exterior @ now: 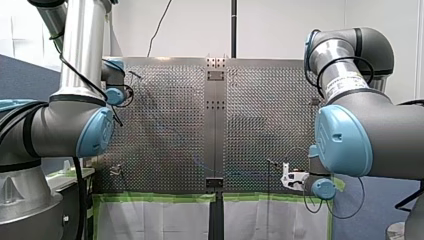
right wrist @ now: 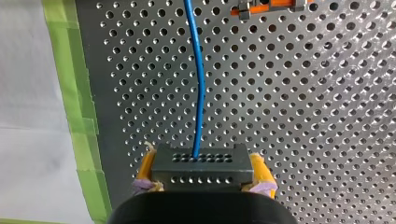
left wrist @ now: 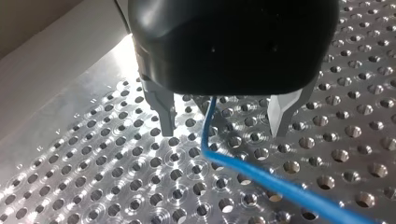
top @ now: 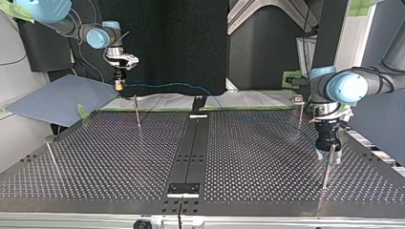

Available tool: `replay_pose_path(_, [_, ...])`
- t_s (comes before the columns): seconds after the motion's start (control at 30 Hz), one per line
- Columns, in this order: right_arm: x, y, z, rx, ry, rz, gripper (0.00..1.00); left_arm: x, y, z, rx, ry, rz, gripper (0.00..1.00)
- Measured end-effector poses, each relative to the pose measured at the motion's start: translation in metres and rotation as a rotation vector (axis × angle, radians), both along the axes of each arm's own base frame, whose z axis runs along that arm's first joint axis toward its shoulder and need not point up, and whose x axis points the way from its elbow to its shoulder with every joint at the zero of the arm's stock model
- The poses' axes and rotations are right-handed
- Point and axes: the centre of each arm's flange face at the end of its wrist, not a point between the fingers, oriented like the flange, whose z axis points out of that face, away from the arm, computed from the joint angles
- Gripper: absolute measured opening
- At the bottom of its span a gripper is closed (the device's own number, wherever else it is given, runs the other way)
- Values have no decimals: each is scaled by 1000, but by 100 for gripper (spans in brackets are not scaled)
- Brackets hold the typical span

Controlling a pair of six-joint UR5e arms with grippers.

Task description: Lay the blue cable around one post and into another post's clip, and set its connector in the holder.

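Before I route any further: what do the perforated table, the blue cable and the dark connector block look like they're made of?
Perforated table plate: bare metal, likely aluminium, with a brushed sheen and glare around the holes.
Thin blue cable: smooth, plastic-looking jacket that bends in soft curves.
Dark grey connector block: matte, probably moulded plastic, with neat rows of small holes.

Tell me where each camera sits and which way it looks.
Front view: behind and above the arms, looking over the perforated table; my left arm at its left, my right arm at its right.
Top view: across the table, raised, facing the arms, so their sides are crossed.
Left wrist view: on my left arm's wrist, looking past its open jaws at the blue cable.
Right wrist view: on my right arm's wrist; its jaws are shut on the connector.
Shared: both wrist views show the blue cable.
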Motion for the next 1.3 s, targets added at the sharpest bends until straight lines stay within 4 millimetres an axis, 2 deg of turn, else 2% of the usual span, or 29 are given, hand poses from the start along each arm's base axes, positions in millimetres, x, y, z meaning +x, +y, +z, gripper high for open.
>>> replay_pose_path(0.73, [0, 0, 0, 2, 0, 1, 0, -12, -4, 9, 19, 53, -4, 100])
replay_pose_path(1.07, [0, 0, 0, 2, 0, 1, 0, -16, -2, 3, 53, 112, 10, 100])
replay_pose_path(1.3, [0, 1, -1, 3, 0, 4, 0, -26, 5, -14, 63, 158, 44, 100])
